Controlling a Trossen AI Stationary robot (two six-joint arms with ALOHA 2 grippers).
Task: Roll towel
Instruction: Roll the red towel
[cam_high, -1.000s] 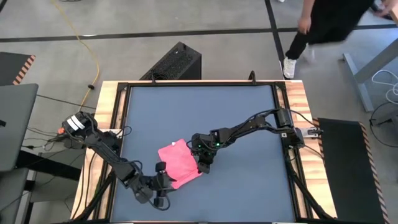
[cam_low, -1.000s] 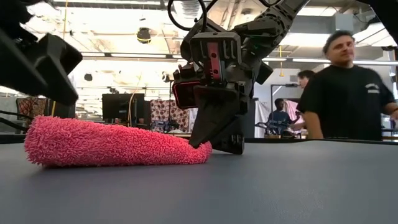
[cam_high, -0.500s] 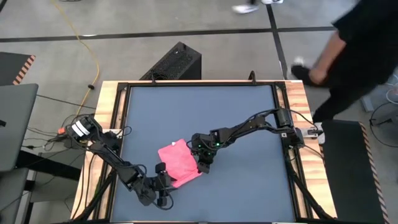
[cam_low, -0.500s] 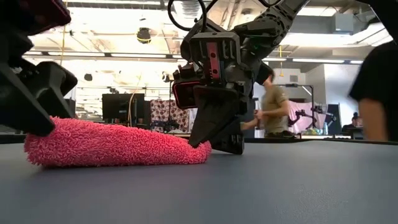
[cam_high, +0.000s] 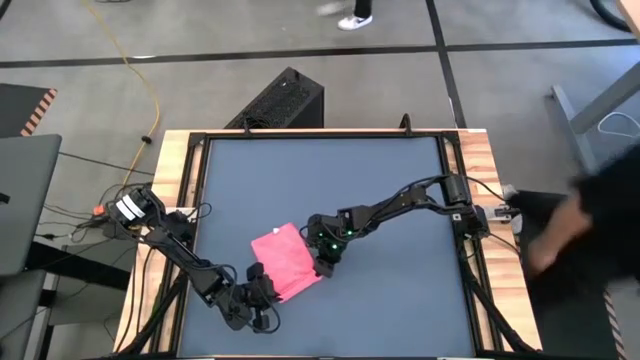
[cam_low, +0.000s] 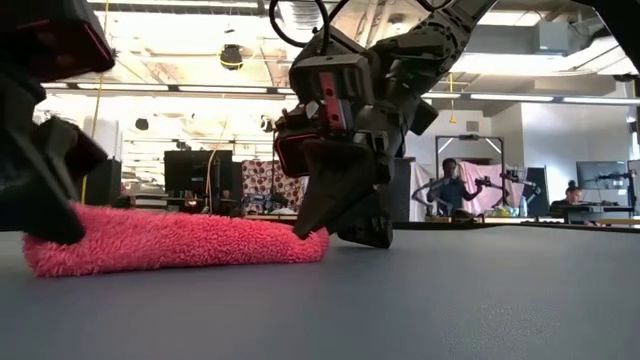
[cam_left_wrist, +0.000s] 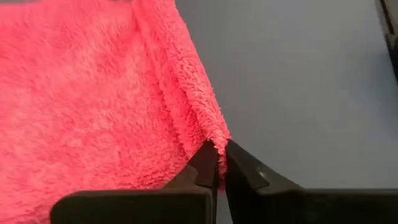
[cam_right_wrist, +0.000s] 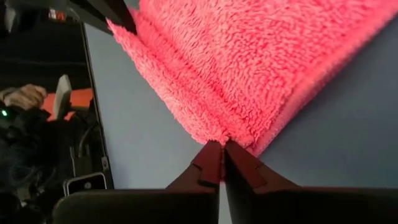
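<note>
While the towel (cam_high: 288, 262) lies folded flat on the dark grey table (cam_high: 320, 170), near the table's front and a little left of its middle, both arms have hold of it at once. From above, the left gripper (cam_high: 262, 287) sits at the cloth's front corner on the left arm's side, and the right gripper (cam_high: 325, 260) sits at the corner on the right arm's side, so the pink sheet stretches between the two. Seen from the left wrist, the two dark fingers (cam_left_wrist: 208, 165) are pressed together with a corner of the fluffy towel (cam_left_wrist: 93, 93) pinched between their tips. The right wrist view shows the same: its fingers (cam_right_wrist: 211, 163) are closed on a corner of the towel (cam_right_wrist: 249, 68), where a thick doubled edge of cloth runs away from the tips. At table height the towel (cam_low: 170, 252) reads as a low, thick pink band resting on the surface, with the right gripper (cam_low: 325, 222) angled down onto one end and the left gripper (cam_low: 40, 190) dark and close to the camera at the other end. Beyond the table, a person (cam_low: 450, 190) stands in the room.
</note>
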